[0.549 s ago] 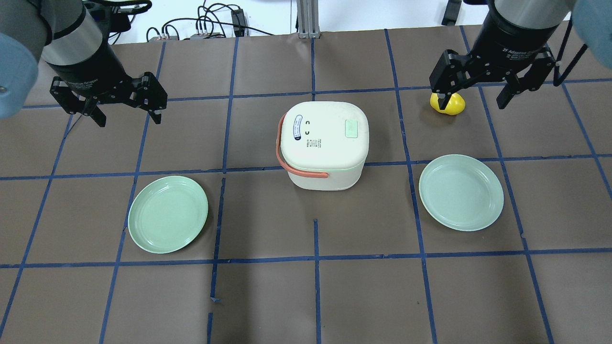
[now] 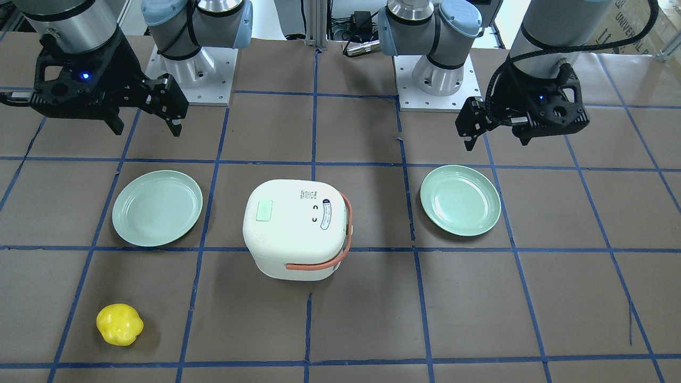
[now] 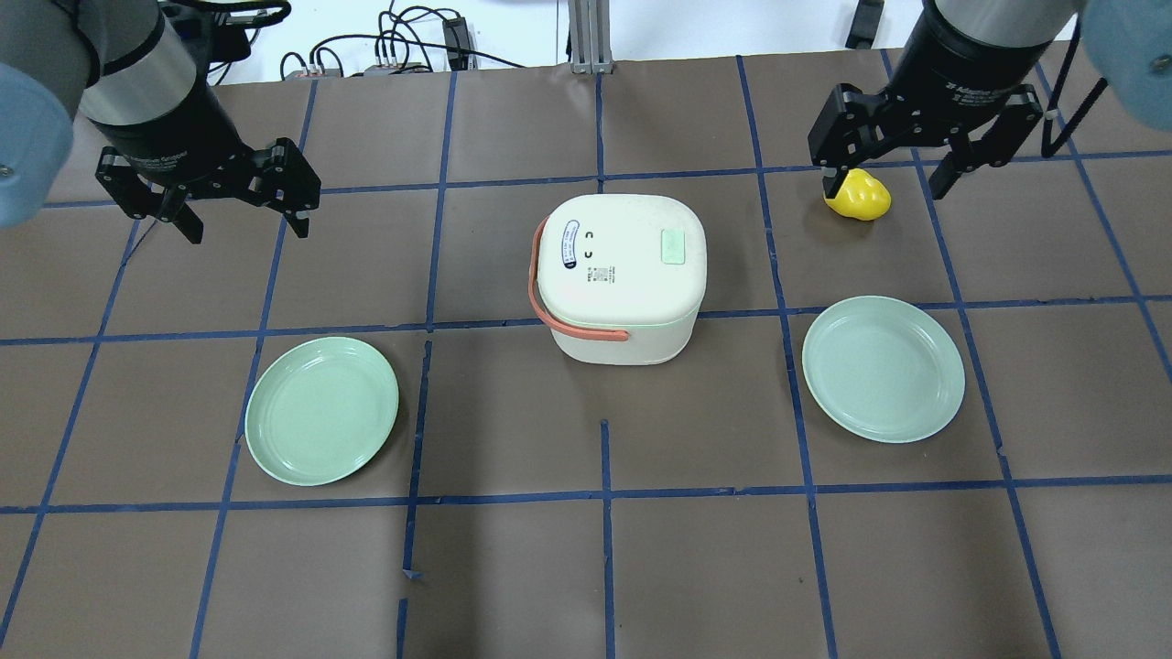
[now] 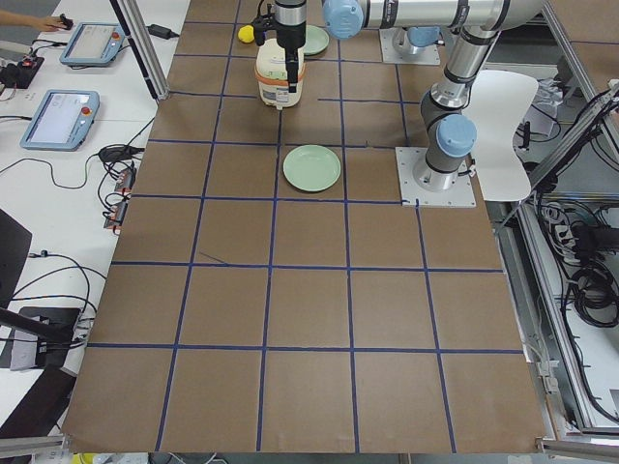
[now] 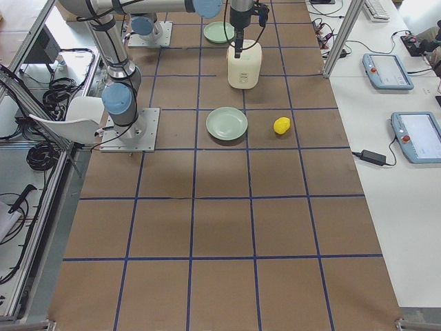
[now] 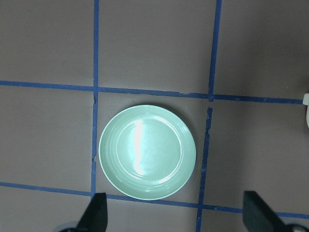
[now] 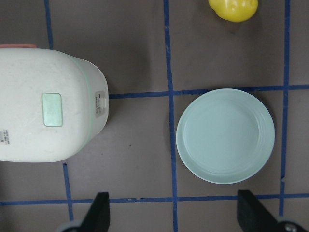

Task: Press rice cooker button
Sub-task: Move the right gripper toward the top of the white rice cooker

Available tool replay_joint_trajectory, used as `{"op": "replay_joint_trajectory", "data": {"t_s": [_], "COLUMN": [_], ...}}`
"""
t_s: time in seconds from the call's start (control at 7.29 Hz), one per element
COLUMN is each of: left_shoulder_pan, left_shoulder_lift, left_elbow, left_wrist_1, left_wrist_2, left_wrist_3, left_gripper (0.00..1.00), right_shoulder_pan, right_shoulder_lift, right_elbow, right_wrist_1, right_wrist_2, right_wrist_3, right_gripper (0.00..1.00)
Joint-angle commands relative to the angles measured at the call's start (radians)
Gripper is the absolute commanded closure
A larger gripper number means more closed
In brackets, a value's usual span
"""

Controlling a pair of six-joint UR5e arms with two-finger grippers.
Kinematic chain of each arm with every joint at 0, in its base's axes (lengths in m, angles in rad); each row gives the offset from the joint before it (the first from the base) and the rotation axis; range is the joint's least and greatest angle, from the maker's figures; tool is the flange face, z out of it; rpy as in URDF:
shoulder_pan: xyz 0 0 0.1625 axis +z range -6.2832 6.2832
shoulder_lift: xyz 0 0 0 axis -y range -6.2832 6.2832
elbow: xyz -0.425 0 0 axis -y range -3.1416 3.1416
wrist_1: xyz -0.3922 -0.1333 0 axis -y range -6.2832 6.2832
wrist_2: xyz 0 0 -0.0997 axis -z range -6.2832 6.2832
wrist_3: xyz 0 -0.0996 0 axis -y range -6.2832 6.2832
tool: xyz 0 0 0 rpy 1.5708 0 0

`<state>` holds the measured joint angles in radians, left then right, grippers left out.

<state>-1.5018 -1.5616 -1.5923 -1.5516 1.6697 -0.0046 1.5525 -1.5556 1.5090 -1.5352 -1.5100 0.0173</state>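
1. Left claw: fingers spread wide and holding nothing. It hangs above the brown, blue-taped counter at the far left, well apart from the cooker.
2. Left green plate: flat on the counter and bare. In the left wrist view it lies just ahead of the two fingertips.
3. Rice cooker: sits upright mid-counter between the two plates, lid shut. Its orange handle is folded down around the cooker's left side.
4. Green button: a pale rectangle on the lid top, toward the cooker's right edge. Nothing touches it, and both claws are well away.
5. Yellow pepper-like toy: lies on the counter, to the right of the cooker on the operators' side.
6. Right green plate: flat and bare, near the cooker's right side but not touching it.
7. Right claw: fingers spread wide and holding nothing, raised above the counter. In the overhead view one fingertip overlaps the yellow toy.
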Motion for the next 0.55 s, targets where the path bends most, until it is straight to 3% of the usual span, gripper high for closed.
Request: {"op": "replay_joint_trajectory", "data": {"t_s": [0.0, 0.27, 0.41], "left_shoulder_pan": [0.000, 0.000, 0.000], "left_shoulder_lift": [0.000, 0.000, 0.000], "left_elbow": [0.000, 0.000, 0.000], "left_wrist_1": [-0.001, 0.001, 0.001], "left_wrist_2": [-0.001, 0.001, -0.001], "left_wrist_3": [0.000, 0.000, 0.000], "left_gripper": [0.00, 0.00, 0.00], "right_shoulder_pan": [0.073, 0.187, 0.195], "right_shoulder_lift": [0.049, 0.142, 0.169], "right_elbow": [-0.003, 0.008, 0.013], "right_wrist_1": [-0.063, -0.189, -0.189], "right_wrist_2": [0.043, 0.053, 0.057], "right_wrist_3": [0.112, 0.233, 0.254], "right_gripper": [0.20, 0.49, 0.72]}}
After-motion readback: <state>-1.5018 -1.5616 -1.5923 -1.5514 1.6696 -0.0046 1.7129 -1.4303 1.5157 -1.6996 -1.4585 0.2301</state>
